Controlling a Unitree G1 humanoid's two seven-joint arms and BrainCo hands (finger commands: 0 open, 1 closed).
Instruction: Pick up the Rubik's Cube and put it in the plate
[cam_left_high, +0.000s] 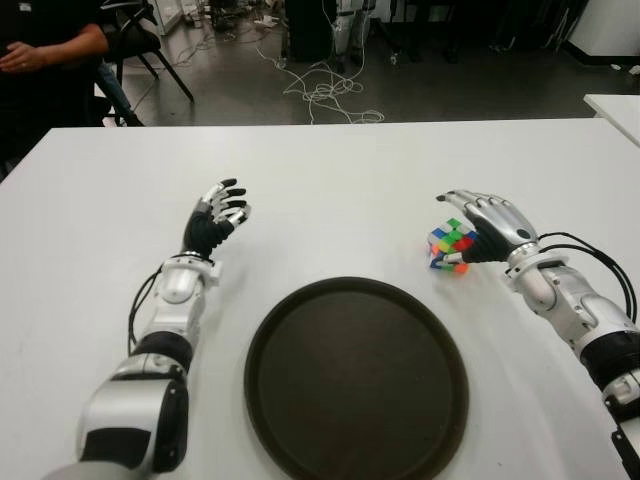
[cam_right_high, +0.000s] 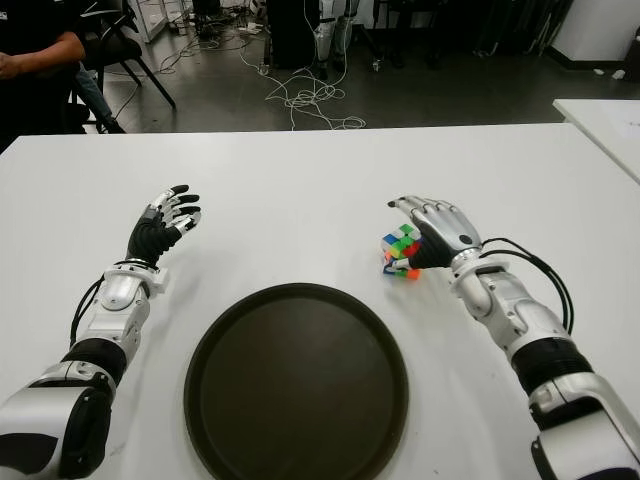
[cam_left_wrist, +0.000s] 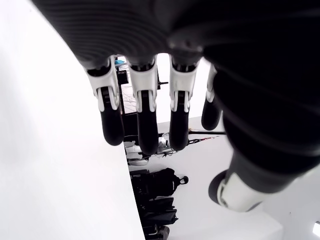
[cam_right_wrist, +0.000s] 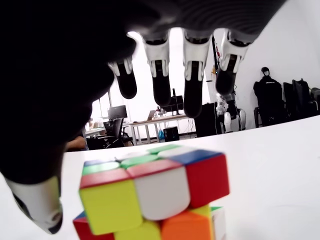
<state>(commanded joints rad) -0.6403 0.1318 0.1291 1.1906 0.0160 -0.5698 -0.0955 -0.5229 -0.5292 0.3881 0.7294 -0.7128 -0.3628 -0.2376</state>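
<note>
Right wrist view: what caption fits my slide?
Right hand hovers with open fingers above the multicoloured plastic Rubik's Cube.

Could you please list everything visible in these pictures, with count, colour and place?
Rubik's Cube: one, multicoloured, on the table to the right of the plate's far edge, under the right hand's fingers.
plate: one, dark brown, round, on the table's near middle, holding nothing.
table: one, white, under all of these.
second table: one, white, a corner at far right.
cables: a tangle, white, on the dark floor beyond the table.
person: one, dark top, seated at far left beyond the table.
left hand: one, black and silver, fingers spread, holds nothing, left of the plate.
right hand: one, silver and black, fingers open over the cube, not closed on it.
</note>
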